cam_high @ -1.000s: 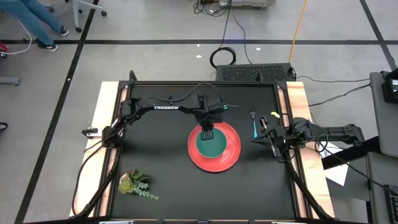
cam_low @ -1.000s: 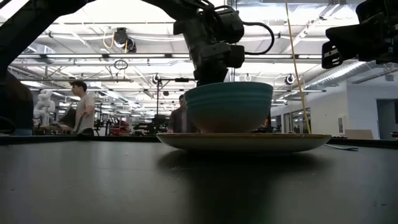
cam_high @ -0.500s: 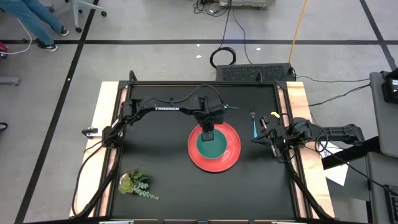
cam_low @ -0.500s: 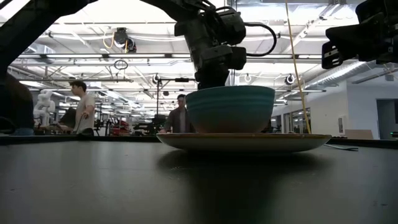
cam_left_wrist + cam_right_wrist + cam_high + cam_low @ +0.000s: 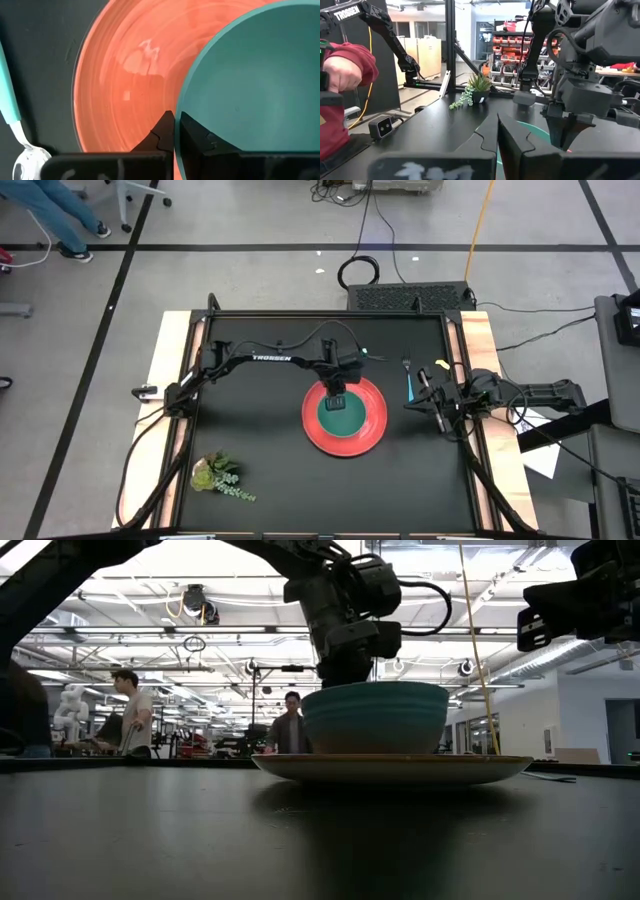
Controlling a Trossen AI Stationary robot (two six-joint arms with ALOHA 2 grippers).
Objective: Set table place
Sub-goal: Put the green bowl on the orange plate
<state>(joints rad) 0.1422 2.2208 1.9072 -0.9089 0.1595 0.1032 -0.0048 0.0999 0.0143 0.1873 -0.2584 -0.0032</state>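
The round red plate (image 5: 368,430) lies flat on the black table (image 5: 260,440), a little right of the middle. The teal-green bowl (image 5: 345,417) stands upright on the plate (image 5: 390,768). My left gripper (image 5: 337,393) is above the bowl's far rim and shut on it. The blue-handled fork (image 5: 409,385) lies right of the plate. My right gripper (image 5: 422,390) is shut and empty, raised above the table near the fork. My left gripper holds the bowl's rim (image 5: 176,112) on the bowl's far side, one finger (image 5: 195,142) inside the bowl and one finger (image 5: 159,137) outside. The fingers come from above, pointing down. The bowl (image 5: 375,718) stays upright, its foot down in the plate, behind the plate's rim.
A leafy green plant sprig (image 5: 218,476) lies at the near left of the table. Pale wooden strips (image 5: 170,380) run along the left and right sides. People stand in the room beyond; a red sleeve (image 5: 340,70) shows past the table's edge.
My left gripper has gone a little toward the table's right edge and down, still shut on the bowl's rim. The bowl has gone with it, sinking lower onto the plate and staying upright.
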